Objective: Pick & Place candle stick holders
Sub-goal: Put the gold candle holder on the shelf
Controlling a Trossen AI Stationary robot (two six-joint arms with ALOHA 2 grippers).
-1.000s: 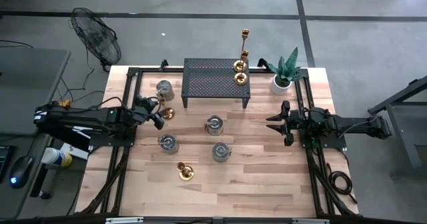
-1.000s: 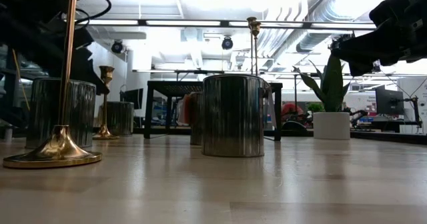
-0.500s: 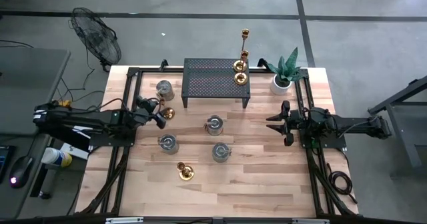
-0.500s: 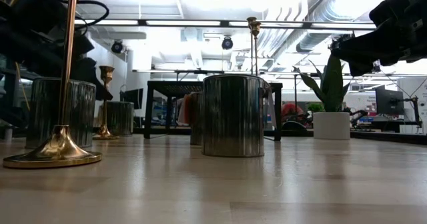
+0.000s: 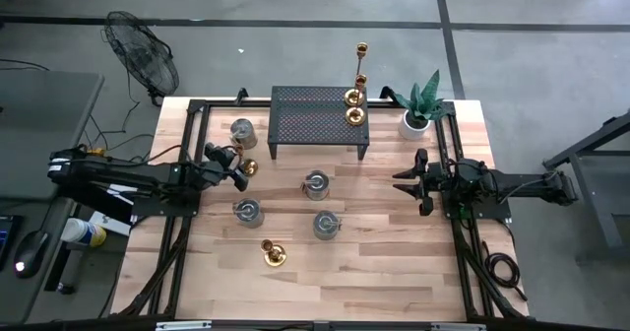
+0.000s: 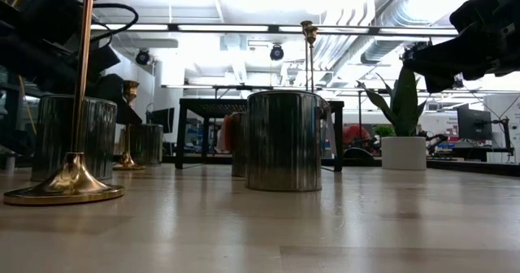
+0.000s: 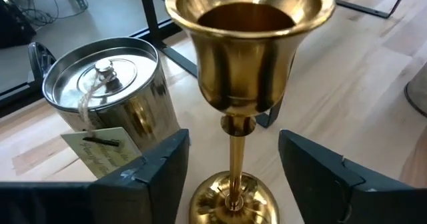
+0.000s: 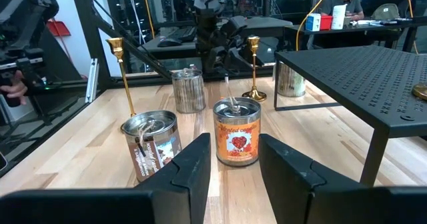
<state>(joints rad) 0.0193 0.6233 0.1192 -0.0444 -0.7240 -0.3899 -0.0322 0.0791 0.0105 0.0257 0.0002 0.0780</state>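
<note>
Approaching | left end effector [image 7: 230,177] open, straddling candle stick holder [image 7: 248,84], ungripped, standing far-left on tabletop [image 5: 394,252] beside tin [image 7: 107,91] | next: close on stem, lift | right end effector [image 5: 411,181] open, idle, right.

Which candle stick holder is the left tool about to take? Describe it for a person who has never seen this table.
Find the black mesh shelf at the table's far edge. Near its left legs, beside a silver tin, a brass candle stick holder stands between the open fingers of the left tool. No other holder has a tool around it.
</note>
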